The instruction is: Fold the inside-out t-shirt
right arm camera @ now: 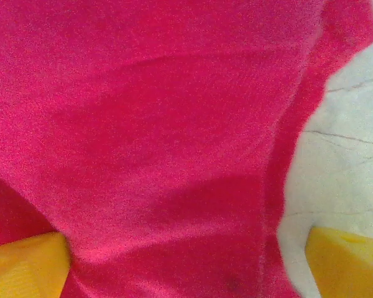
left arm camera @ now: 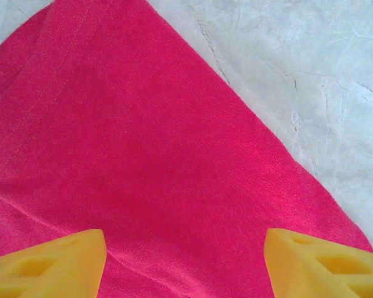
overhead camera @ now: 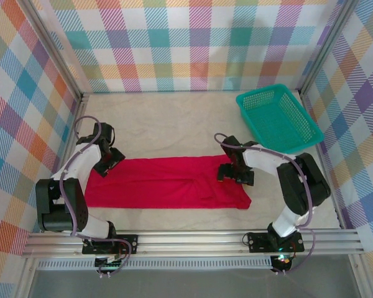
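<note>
Folding looks to be midway: the inside-out t-shirt (overhead camera: 168, 183) lies flat on the surface (overhead camera: 174, 121) as a long red band, on the arm-base side of the teal basket (overhead camera: 251, 122) and stretching away from it, apart from its rim. From that narrow shape I judge a lengthwise fold is done and the crosswise fold is not yet made (a short flap or sleeve shows near the end closest to the basket). Over that closest end the right jaws stand wide, one yellow finger (right arm camera: 25, 264) above the cloth and the other past its edge, with nothing pinched between them. Above the corner farthest from the basket the left jaws stand wide too, their fingers (left arm camera: 56, 267) over flat cloth; whether they touch it I cannot tell. Neither pair holds anything. The next move, I judge, calls for each pair to come down on its end, close on every layer at the edge, and carry one end over the other while keeping the band taut so it does not bunch
</note>
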